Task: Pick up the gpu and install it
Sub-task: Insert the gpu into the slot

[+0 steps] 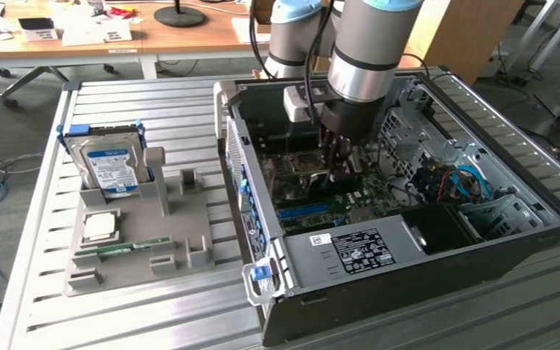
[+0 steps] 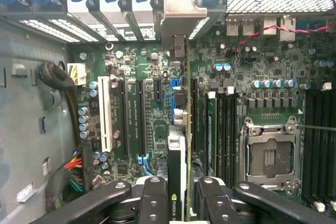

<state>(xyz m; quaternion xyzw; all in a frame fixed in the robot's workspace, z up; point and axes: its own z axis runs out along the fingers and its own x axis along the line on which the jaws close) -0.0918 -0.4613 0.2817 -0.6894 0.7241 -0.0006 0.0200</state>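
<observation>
- Open computer case [image 1: 378, 292] lying on the slatted tabletop [image 1: 144, 109], at the exterior view's right; inside it a green motherboard [image 2: 152, 114] with an empty processor socket [image 2: 269, 156], bundles of cable and a row of blue latches along the case's left wall.
- Grey holder [image 1: 129, 273] on the tabletop at the exterior view's left, well apart from the pincer; in it a hard drive [image 1: 110, 164] standing upright at the far end and a narrow RAM stick [image 1: 125, 249] lying near the front.
- Pincer [image 2: 182, 195] down inside the case, clamped on the gpu [image 2: 177, 150], one finger on each face.
- Gpu standing on edge above the motherboard, seen edge-on in the wrist view.
- Long axis running from the pincer to the latched wall, silver end bracket [image 2: 181, 9] at that wall.
- Seated in a slot or not: cannot tell.
</observation>
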